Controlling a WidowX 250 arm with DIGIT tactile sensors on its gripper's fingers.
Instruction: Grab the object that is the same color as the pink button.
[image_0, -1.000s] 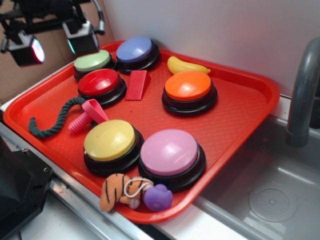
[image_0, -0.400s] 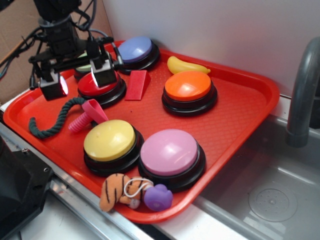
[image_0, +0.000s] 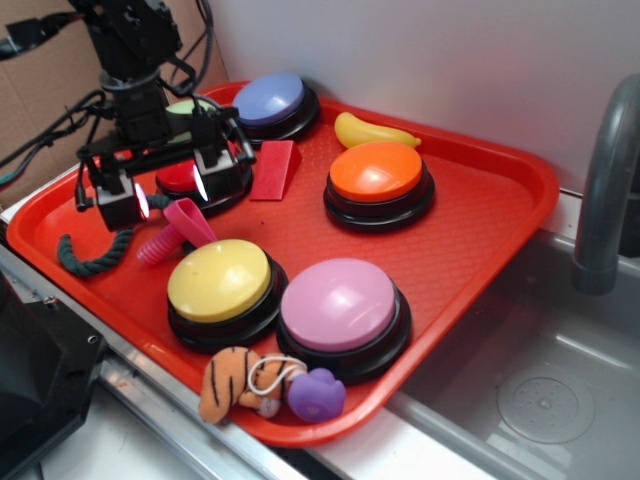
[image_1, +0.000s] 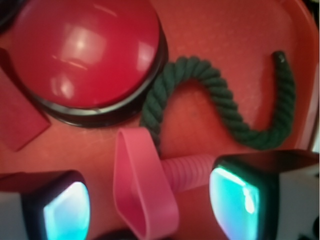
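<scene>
I see my gripper (image_0: 163, 190) upper left — jaws wide apart, empty — straddling the pink toy (image_1: 150, 187)

Close-up: gripper (image_1: 150, 205) fingers spread on either side of a pink toy (image_1: 145, 190) — beyond it, a green rope (image_1: 220, 105) and red button (image_1: 85, 55) on a red tray (image_1: 220, 30).

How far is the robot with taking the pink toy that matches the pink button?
Done: the hand is down over the pink toy, far from the pink button. In hand: the wrist view shows the open fingers on either side of the toy's flat head, beside the green rope. Left: closing on the toy and lifting it off the red tray.
</scene>
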